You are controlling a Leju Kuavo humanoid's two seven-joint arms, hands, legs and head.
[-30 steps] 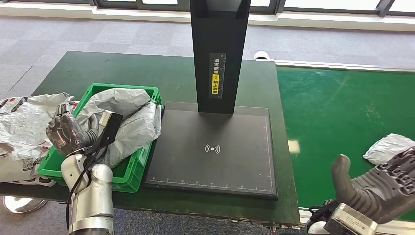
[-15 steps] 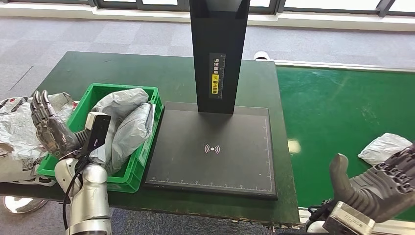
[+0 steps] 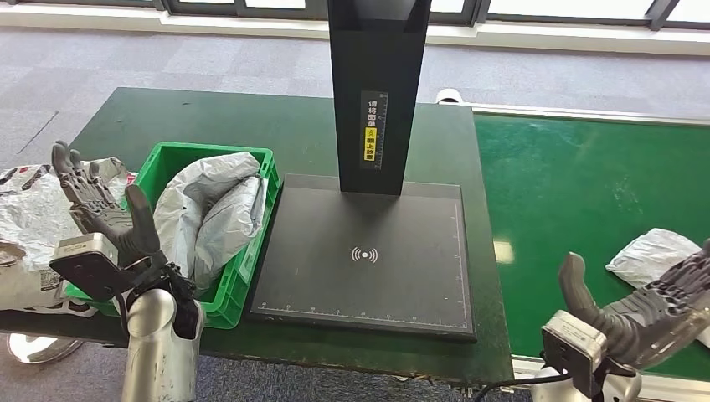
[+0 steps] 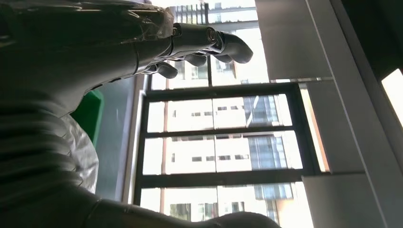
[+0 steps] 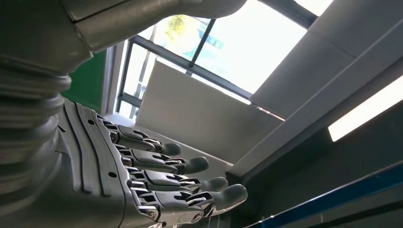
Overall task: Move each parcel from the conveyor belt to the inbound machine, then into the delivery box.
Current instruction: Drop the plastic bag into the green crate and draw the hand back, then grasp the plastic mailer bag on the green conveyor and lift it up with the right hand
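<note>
- Presently, my right hand (image 3: 649, 314) sits low at the near edge of the green conveyor belt (image 3: 578, 193), palm turned up, thumb raised, fingers (image 5: 190, 183) spread and holding nothing.
- Just beyond it, the next parcel (image 3: 657, 254), a white crumpled poly mailer, lies on the belt near its right side; I cannot tell whether my fingertips touch it.
- I judge this bag light and limp: it should sag and fold when lifted, and its glossy film looks slippery, so a flat press from above would likely skid.
- My preferred hold is on the bulk of the bag, thumb under one side and fingers over the top, gathering a fold of film rather than a loose corner, which could slip free.
- Contents are hidden, so I treat them as possibly fragile and squeeze only enough to carry.
- My left hand (image 3: 105, 213) stands beside the green delivery crate (image 3: 219, 302), fingers (image 4: 223, 40) apart and extended, empty.
- Grey poly mailers (image 3: 209, 209) already fill that crate; more bagged parcels (image 3: 29, 226) lie on the table just left of it.
- Between crate and belt, the black inbound scanner plate (image 3: 368, 260) lies bare under its upright column (image 3: 377, 92), ready for the white bag.
</note>
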